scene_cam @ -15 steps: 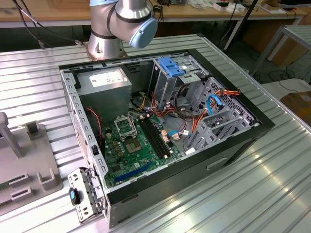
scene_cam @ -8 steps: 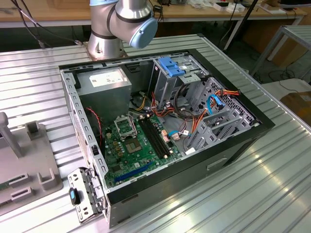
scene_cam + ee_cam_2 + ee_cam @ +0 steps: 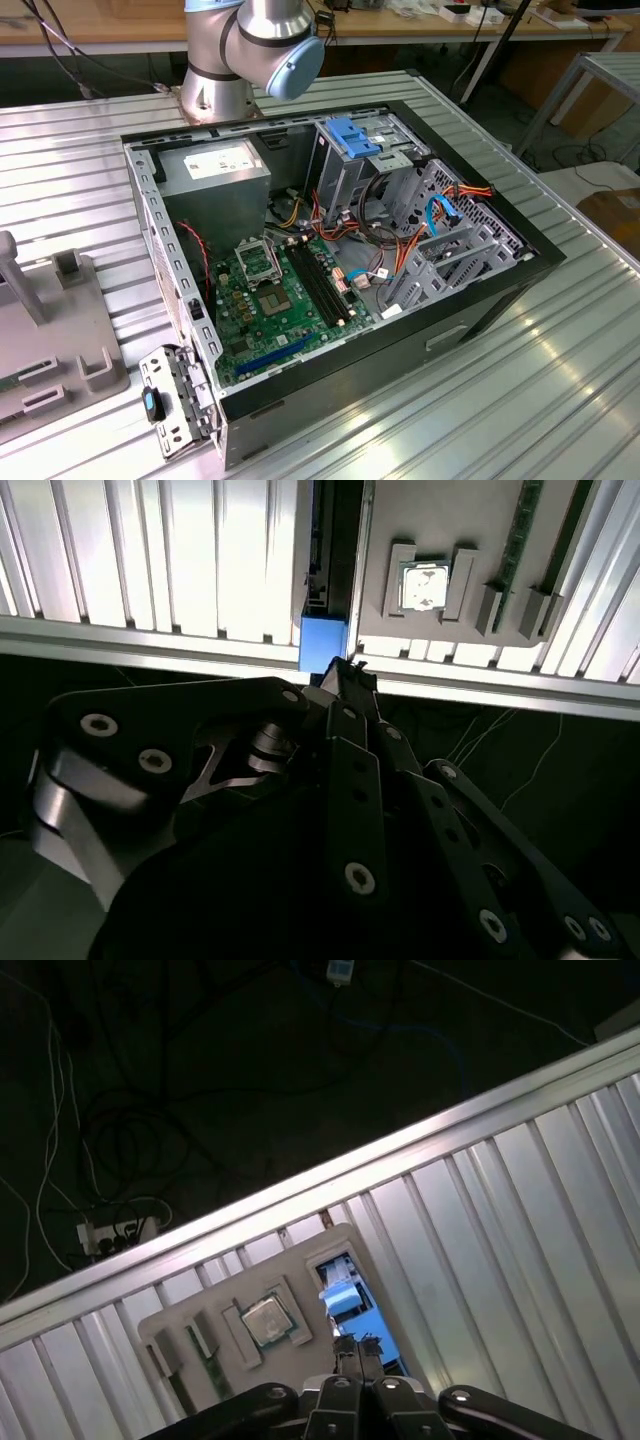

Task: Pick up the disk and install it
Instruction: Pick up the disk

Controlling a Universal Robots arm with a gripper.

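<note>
Currently hand (image 3: 358,1348) hovers above disk (image 3: 340,1298) slotted in grey tray (image 3: 240,1282) near bench (image 3: 520,1220) edge; closed tight, holding nothing.

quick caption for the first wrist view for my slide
Gripper near the blue-framed disk resting in a grey tray on the ribbed metal table.

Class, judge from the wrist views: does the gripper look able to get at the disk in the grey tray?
Probably yes. In the second wrist view the gripper hangs right beside the blue-framed disk in the grey tray, with nothing visible between them.
</note>
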